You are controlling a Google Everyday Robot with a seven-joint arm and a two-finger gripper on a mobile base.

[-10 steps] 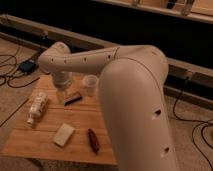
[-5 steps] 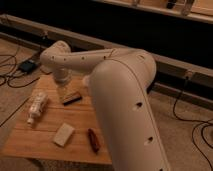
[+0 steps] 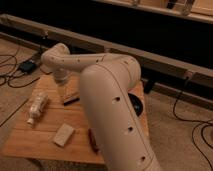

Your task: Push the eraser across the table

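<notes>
The eraser (image 3: 70, 98), a small dark bar with a tan upper face, lies on the far middle part of the light wood table (image 3: 33, 143). My gripper (image 3: 62, 91) hangs down from the white wrist just to the left of the eraser, well above the table. It does not touch the eraser. My thick white arm (image 3: 110, 105) sweeps in from the right and hides part of the table's right side.
A pale bottle-like object (image 3: 37, 107) lies near the left edge. A beige block (image 3: 63, 135) rests toward the front, and a dark red object (image 3: 92, 140) peeks out beside the arm. Cables and a power brick (image 3: 27, 65) lie on the floor at the left.
The arm's elbow has swung left and closer, now covering the small cup but showing more of the table's right side. The eraser has stayed in about the same place.
</notes>
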